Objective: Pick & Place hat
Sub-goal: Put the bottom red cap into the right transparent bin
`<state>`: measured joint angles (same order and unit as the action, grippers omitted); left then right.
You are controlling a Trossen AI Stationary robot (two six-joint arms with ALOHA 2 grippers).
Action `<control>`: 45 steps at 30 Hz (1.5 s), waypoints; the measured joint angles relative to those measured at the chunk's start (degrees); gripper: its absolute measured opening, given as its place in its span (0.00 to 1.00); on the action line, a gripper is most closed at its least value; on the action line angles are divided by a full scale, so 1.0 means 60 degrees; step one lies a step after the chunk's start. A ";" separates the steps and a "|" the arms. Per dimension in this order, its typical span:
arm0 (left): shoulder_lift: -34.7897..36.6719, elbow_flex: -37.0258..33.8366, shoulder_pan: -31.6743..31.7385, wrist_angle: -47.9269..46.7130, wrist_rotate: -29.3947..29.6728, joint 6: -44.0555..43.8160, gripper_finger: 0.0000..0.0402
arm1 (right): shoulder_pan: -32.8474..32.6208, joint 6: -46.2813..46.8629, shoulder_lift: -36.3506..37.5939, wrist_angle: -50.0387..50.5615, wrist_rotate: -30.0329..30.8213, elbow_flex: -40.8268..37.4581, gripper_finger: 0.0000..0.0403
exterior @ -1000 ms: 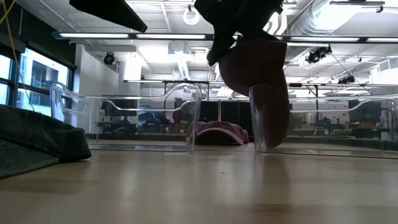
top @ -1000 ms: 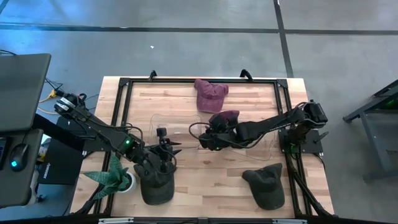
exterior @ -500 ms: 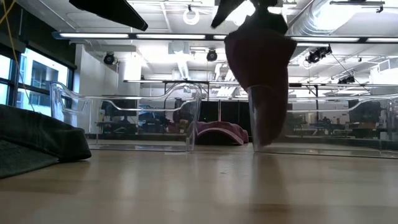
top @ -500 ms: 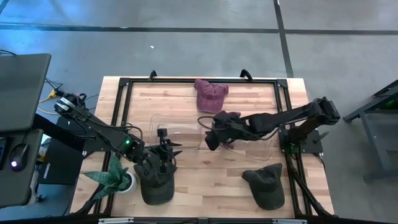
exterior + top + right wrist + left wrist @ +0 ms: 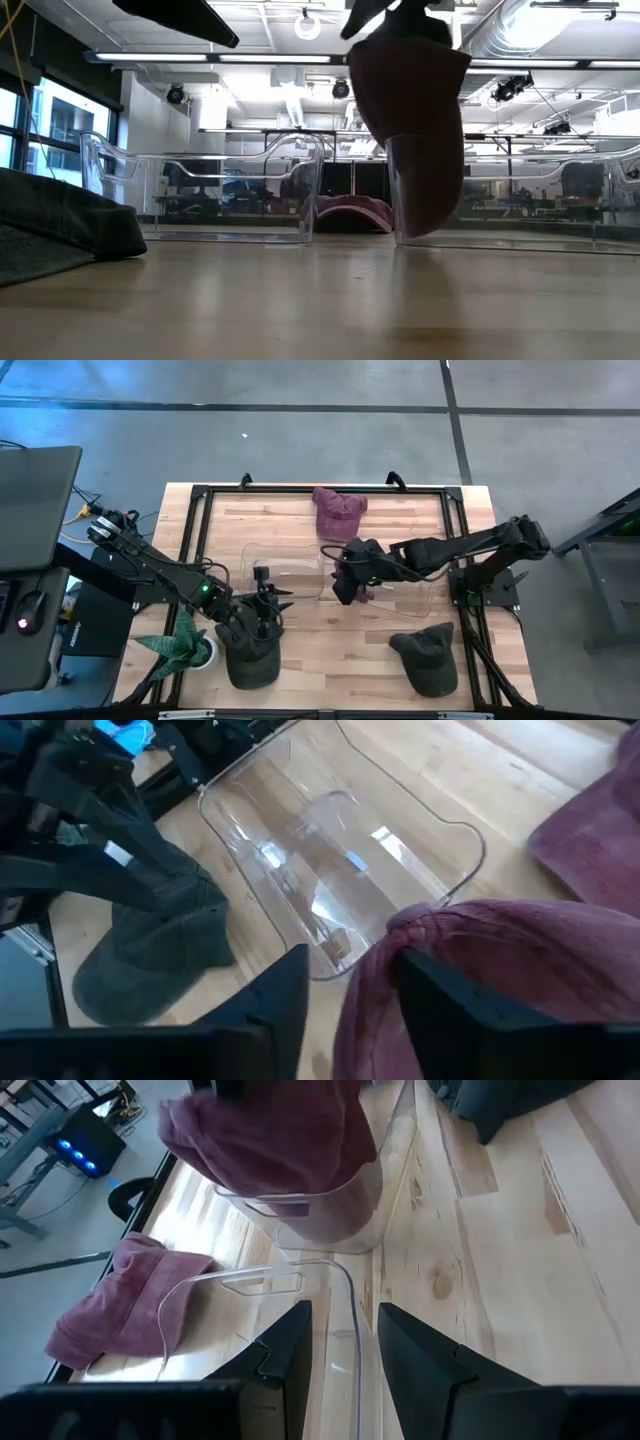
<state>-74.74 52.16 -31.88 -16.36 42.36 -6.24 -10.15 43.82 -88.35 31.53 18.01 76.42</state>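
A maroon hat (image 5: 408, 90) hangs from my right gripper (image 5: 350, 970), which is shut on it above a clear bin (image 5: 425, 190) at mid-table; the hat's lower end reaches down inside that bin. My left gripper (image 5: 340, 1320) stands at the near corner of a second clear bin (image 5: 285, 568), partly open above it, holding nothing. In the left wrist view the held hat (image 5: 270, 1140) shows beyond this corner. A pink hat (image 5: 338, 510) lies flat by the far edge. My left gripper has the clear bin's upright wall at its rounded corner (image 5: 350, 1295) beyond and below its two fingers, with nothing between them, coming slanting down from the near left. The bin stands on the table. My right gripper pinches a bunched fold of the maroon hat's cloth (image 5: 385, 955) between its two fingers, slanting down from the right. The hat hangs below the fingers into the clear bin.
A dark hat (image 5: 427, 658) lies near the front right, another dark hat (image 5: 250, 660) near the front left under my left arm, beside a small plant (image 5: 185, 645). A black frame (image 5: 200, 495) rims the tabletop.
My right arm has raised its wrist and tipped the gripper further downward. The maroon hat has stayed hanging into the clear bin and has shifted a little toward the left bin.
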 joint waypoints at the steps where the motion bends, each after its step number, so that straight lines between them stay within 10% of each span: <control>1: 0.0000 -0.0002 0.0000 0.0000 -0.0011 -0.0003 0.27 | 0.0051 -0.0122 -0.0099 -0.0166 -0.0119 0.0000 0.29; 10: 0.0000 0.0000 0.0000 -0.0004 -0.0186 -0.0003 0.27 | 0.0410 -0.0921 -0.0846 -0.0831 -0.0643 -0.0004 0.14; 26: 0.0000 0.0000 0.0000 0.0000 -0.0497 -0.0006 0.27 | 0.0466 -0.1490 -0.0040 -0.1061 -0.1130 -0.0007 0.57; 45: -0.1116 0.0017 0.1059 0.1838 -0.1244 0.0267 0.27 | 0.0441 -0.1938 -0.0088 -0.0944 -0.1621 -0.0011 0.39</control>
<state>-81.43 52.26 -25.52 -5.33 34.89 -4.64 -7.51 32.19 -88.88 25.86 8.29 76.36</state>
